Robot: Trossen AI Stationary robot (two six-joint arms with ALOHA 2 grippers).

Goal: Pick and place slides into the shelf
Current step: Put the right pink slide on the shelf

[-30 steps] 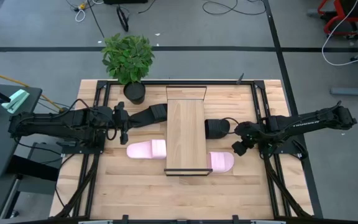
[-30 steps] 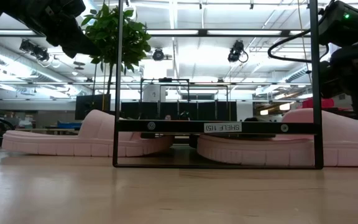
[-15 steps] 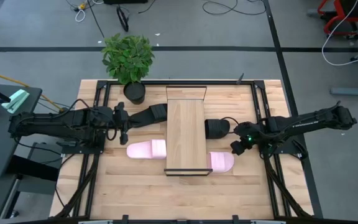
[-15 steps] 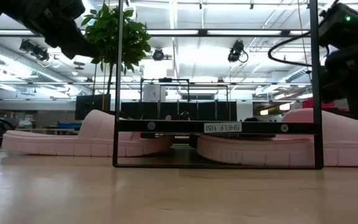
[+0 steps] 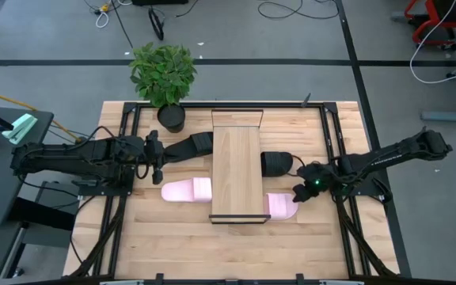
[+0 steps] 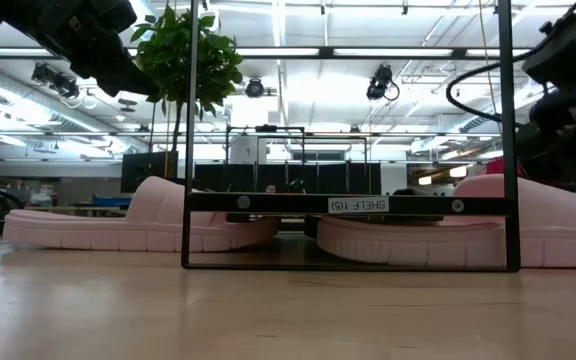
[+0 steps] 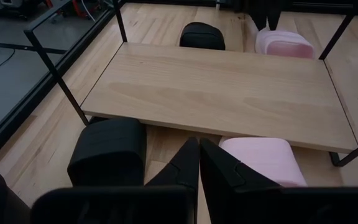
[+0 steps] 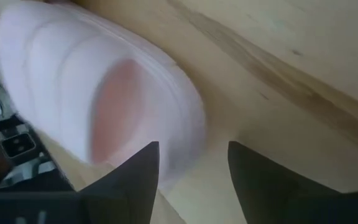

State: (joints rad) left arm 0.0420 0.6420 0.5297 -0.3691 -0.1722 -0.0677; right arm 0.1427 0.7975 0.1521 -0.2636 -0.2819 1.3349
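The shelf [image 5: 236, 170] stands mid-table, a light wood board on a thin black frame [image 6: 348, 204]. Two pale pink slides [image 5: 187, 190] [image 5: 283, 207] and two black slides [image 5: 192, 144] [image 5: 275, 163] lie soles down on the table, each reaching partly under the board. My right gripper [image 5: 299, 194] is open, over the outer end of the right pink slide [image 8: 104, 106], its fingers [image 8: 138, 177] astride that end. My left gripper [image 5: 155, 156] is shut and hovers by the left black slide [image 7: 107, 152]. My right gripper [image 8: 191, 168] stands with one finger [image 8: 138, 177] in front of the right pink slide's outer end [image 8: 166, 124], coming from above and from the table's right. Whether it touches the slide, I cannot tell.
A potted plant [image 5: 163, 75] stands at the table's far edge, left of the shelf. Black rails [image 5: 117, 190] [image 5: 347, 214] run along both sides of the table. Bare wood lies open along the near edge [image 5: 236, 249].
My right gripper has moved toward the table's near edge and a little left, lowering from beside the right black slide to the outer end of the right pink slide. The slides and the shelf have stayed in place.
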